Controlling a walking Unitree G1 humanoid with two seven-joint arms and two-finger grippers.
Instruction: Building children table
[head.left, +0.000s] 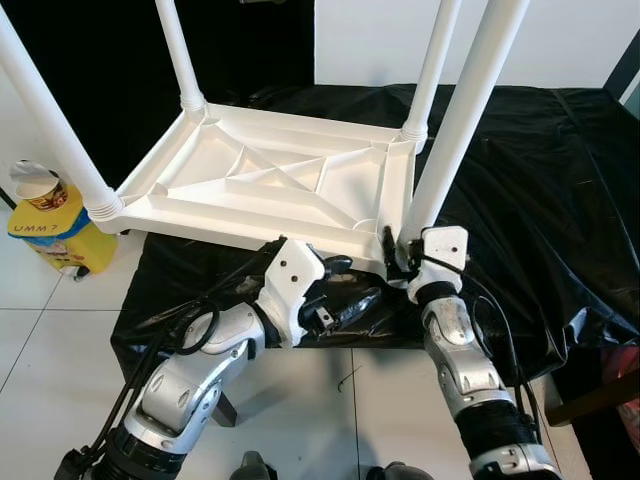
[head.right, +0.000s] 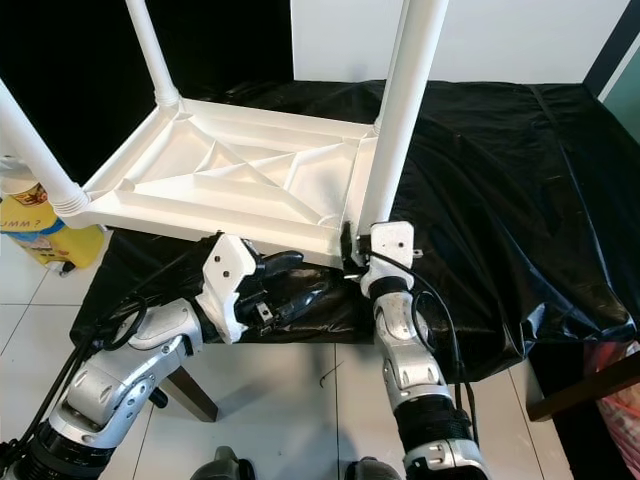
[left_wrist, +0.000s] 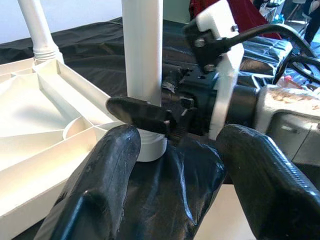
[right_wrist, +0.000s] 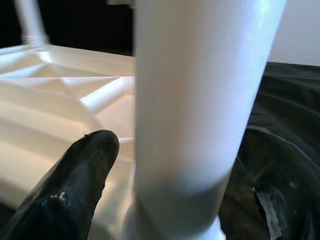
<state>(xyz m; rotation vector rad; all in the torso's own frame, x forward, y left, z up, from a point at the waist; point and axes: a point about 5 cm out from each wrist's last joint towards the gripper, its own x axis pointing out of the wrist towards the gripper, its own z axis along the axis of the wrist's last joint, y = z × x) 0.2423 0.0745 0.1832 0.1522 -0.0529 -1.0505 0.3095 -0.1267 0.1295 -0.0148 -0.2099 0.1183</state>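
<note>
The right gripper (head.left: 398, 252) is open around the upright near-right leg (head.left: 455, 125) at its socket; the left gripper (left_wrist: 175, 150), open and empty, waits just beside.

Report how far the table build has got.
Done: the tabletop lies upside down on the black sheet with all four legs standing in their corners. In hand: the right hand is open around the near leg at its base. Left: whether it is tight, then flipping it over.

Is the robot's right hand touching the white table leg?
Not touching. The left wrist view shows the right gripper with a black finger clear of the white table leg just above its base.
</note>
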